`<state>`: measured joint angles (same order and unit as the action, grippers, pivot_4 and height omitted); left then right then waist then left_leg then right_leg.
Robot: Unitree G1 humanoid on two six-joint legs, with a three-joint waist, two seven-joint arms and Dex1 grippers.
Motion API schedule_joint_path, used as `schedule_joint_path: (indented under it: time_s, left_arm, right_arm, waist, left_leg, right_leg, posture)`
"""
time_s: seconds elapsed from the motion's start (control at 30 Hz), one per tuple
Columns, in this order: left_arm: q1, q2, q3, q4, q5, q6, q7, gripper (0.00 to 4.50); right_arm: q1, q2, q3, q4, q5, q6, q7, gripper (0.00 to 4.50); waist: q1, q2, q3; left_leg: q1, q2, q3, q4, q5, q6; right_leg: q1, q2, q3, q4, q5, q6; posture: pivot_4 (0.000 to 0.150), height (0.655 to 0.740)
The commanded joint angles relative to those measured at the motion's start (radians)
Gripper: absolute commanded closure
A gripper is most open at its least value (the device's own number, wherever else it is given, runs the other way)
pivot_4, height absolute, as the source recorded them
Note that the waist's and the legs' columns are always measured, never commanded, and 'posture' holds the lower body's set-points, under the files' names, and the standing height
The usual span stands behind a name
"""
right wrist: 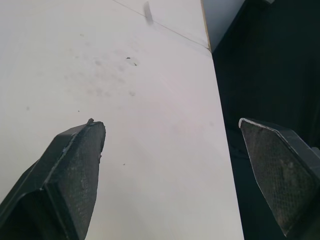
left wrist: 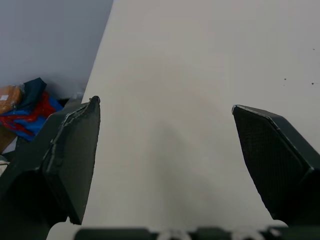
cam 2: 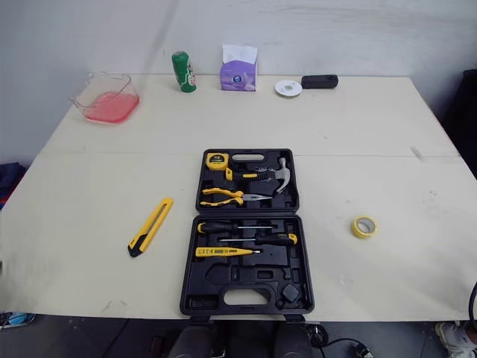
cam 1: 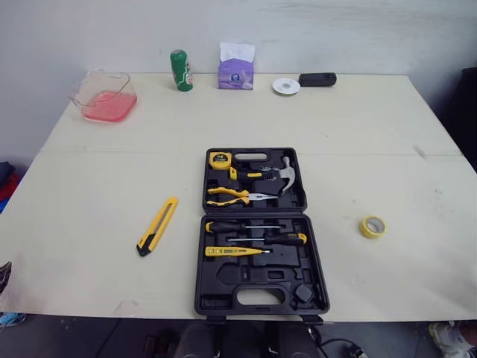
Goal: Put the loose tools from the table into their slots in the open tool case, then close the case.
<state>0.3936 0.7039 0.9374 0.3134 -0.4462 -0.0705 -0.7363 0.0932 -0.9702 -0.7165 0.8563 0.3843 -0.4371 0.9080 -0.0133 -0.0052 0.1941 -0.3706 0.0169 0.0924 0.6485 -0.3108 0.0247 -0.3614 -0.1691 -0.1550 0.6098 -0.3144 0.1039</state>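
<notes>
Worktop [cam 1: 112, 171] — pale, wide.
Case [cam 1: 223, 277] — black, lying open flat at the near middle edge; hammer [cam 1: 285, 174], pliers [cam 1: 229, 196] and screwdrivers [cam 1: 250, 226] are seated in their slots, and several slots in the near half are empty.
Left tool [left wrist: 165, 105] — fingers spread wide, gripping nothing, over bare worktop by its left edge.
Right tool [right wrist: 171, 121] — likewise spread and empty, over the right edge.
Tray [cam 1: 106, 95] — clear, pink inside, far left corner.
Knife [cam 1: 157, 226] — yellow, loose, left of case.
Tape [cam 1: 373, 227] — yellow roll, loose, right of case.
</notes>
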Motion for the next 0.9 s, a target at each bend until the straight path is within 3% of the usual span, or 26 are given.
schedule_joint_path:
  time_s: [0.03,0.17,0.4,0.57,0.7,0.9]
  left_arm:
    - [0.015,0.008,-0.010,-0.115,-0.036,0.020,-0.025,0.07]
    - [0.035,-0.022,-0.058,-0.281,-0.062,0.083,-0.029,0.07]
    - [0.070,-0.052,-0.161,-0.597,-0.103,0.275,0.020,0.07]
    - [0.067,0.017,-0.250,-0.847,-0.178,0.583,0.118,0.07]
    - [0.006,0.054,-0.282,-0.934,-0.251,0.780,0.212,0.07]
    - [-0.218,0.099,-0.385,-0.999,-0.352,1.169,0.449,0.07]
  right_arm:
    - [0.008,0.022,0.001,-0.083,0.053,-0.044,0.107,0.00]
    - [-0.001,0.077,0.026,-0.271,0.166,0.038,0.261,0.00]
    - [0.006,0.121,0.071,-0.595,0.283,0.268,0.276,0.00]
    - [0.002,0.150,0.134,-0.825,0.374,0.406,0.310,0.00]
    - [-0.056,0.180,0.175,-0.884,0.377,0.372,0.368,0.00]
    - [-0.076,0.203,0.263,-1.021,0.398,0.420,0.423,0.00]
  waist:
    - [0.001,0.000,0.000]
    - [0.004,0.003,0.002]
    - [0.012,0.005,0.003]
    - [0.022,0.004,0.004]
    - [0.031,0.004,0.005]
    - [0.041,0.005,0.005]
  left_leg:
    - [0.000,0.000,0.000,-0.001,0.000,0.000]
    - [0.000,0.002,0.001,-0.001,-0.001,-0.002]
    - [-0.001,0.003,0.002,-0.001,-0.001,-0.002]
    - [-0.002,0.003,0.001,0.000,-0.002,-0.002]
    - [-0.001,0.002,0.001,0.000,-0.001,-0.001]
    - [-0.002,0.003,0.001,0.000,0.005,-0.002]
  right_leg:
    - [0.000,0.000,0.000,-0.001,0.000,0.000]
    - [0.000,0.003,0.001,-0.002,0.000,0.000]
    - [-0.001,0.004,0.002,-0.002,0.000,0.000]
    - [0.000,0.005,0.001,-0.003,0.000,0.000]
    - [0.000,0.005,0.002,-0.003,0.001,0.000]
    - [-0.001,0.008,0.003,-0.003,0.001,0.000]
  posture:
    - [0.150,0.7400]
    - [0.150,0.7400]
    - [0.150,0.7400]
    - [0.150,0.7400]
    - [0.150,0.7400]
    - [0.150,0.7400]
